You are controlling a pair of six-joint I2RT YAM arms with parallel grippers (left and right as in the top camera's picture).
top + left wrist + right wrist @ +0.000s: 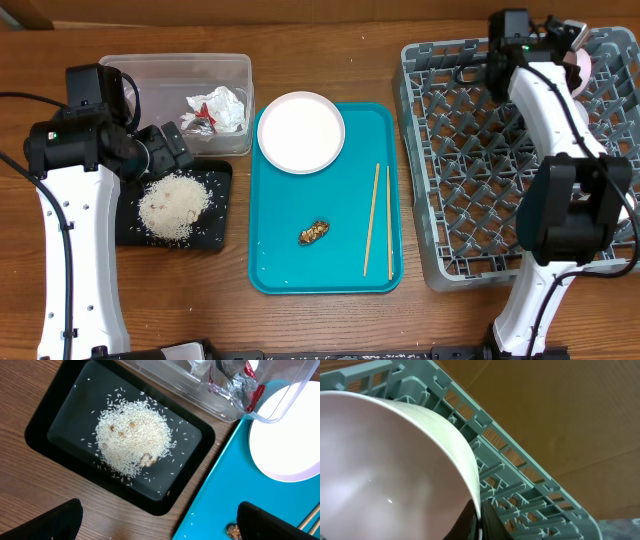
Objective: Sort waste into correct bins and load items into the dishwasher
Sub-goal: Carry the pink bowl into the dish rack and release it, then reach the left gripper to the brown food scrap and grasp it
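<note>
Left gripper (160, 527): jaws wide, empty, above the black tray (55, 415), which holds the heaped rice (132, 435). My right gripper (480, 527) is clamped on the rim of a white bowl (380, 460) at the far corner of the grey rack (520, 475). Plate (300, 130), chopsticks (376, 220) and brown scrap (314, 233) lie on the teal tray (290, 260).

The teal tray (290, 255) is one plain, glossy teal. On it lie a white plate (300, 131), two pale wooden chopsticks (372, 220) and a brown-and-ochre scrap (314, 233). Left of it, a black tray (218, 228) shows white rice (172, 206) flecked with tan. Further back on that side, a clear tub (150, 75) shows a red-and-silver wrapper (215, 110). Right of it, the rack (470, 180) is a grey lattice, with a white, faintly pink bowl (385, 460). The tabletop (330, 40) is brown woodgrain.
</note>
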